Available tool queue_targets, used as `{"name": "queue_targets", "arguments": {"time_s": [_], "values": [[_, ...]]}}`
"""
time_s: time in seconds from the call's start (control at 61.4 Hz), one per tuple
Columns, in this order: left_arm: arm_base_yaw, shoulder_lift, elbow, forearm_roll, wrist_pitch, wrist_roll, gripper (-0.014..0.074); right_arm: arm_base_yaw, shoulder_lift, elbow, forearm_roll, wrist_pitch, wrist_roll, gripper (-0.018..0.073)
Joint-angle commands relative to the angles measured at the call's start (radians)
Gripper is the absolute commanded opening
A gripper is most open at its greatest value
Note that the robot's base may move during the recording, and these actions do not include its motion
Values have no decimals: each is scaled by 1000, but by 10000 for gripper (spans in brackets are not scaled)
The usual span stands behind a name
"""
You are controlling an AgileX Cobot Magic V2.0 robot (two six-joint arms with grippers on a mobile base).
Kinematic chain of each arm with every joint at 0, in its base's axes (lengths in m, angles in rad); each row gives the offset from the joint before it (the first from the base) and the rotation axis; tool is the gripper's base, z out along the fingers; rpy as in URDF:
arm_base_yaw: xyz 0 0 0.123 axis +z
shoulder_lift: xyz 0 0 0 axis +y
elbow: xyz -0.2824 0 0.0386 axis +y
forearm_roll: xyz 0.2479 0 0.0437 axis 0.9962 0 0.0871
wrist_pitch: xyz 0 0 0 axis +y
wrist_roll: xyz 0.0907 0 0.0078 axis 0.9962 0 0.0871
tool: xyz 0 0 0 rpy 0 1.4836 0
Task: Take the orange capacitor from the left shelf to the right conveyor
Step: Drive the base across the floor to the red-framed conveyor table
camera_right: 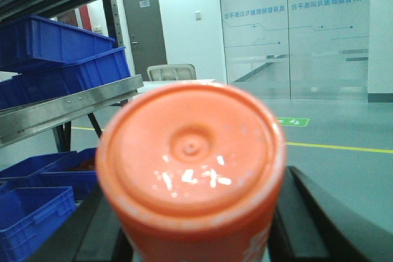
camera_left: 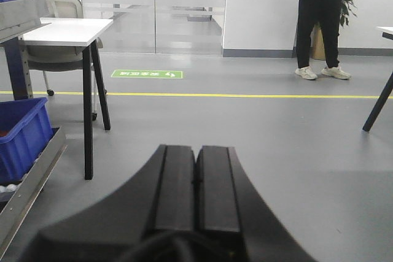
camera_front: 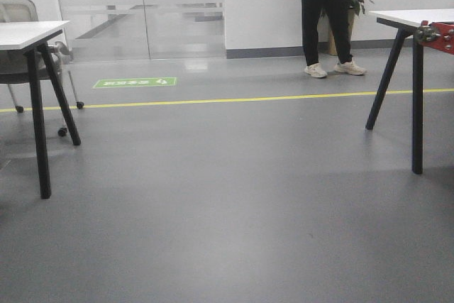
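The orange capacitor [camera_right: 191, 164] fills the right wrist view, its round end cap facing the camera. My right gripper [camera_right: 196, 219] is shut on it, with a black finger [camera_right: 101, 228] on each side of its body. The left shelf [camera_right: 67, 110] of shiny steel stands to the left in that view, a short way off from the capacitor. In the left wrist view my left gripper [camera_left: 196, 157] is shut with nothing in it, its pads pressed together above the floor. The steel shelf [camera_left: 27, 182] sits at that view's left edge. The right conveyor is out of view.
Blue bins [camera_right: 58, 44] sit on the shelf, with more below [camera_right: 31, 213]. White tables stand at left [camera_front: 28, 33] and right [camera_front: 415, 18], the right one beside a red metal fitting [camera_front: 440, 35]. A person [camera_front: 326, 15] stands at the back wall. A yellow floor line [camera_front: 227, 98] crosses the grey floor.
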Motion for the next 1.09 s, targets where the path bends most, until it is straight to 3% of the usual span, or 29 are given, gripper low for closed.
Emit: {"name": "queue_targets", "arguments": {"time_s": [0.0,1.076], "values": [[0,-11,22,-2,-93,-7,-126,0,10,-28,0,-89,-3,46],[0,-11,22,-2,-93,-7,-126,0,10,-28,0,-89,-3,46]]}}
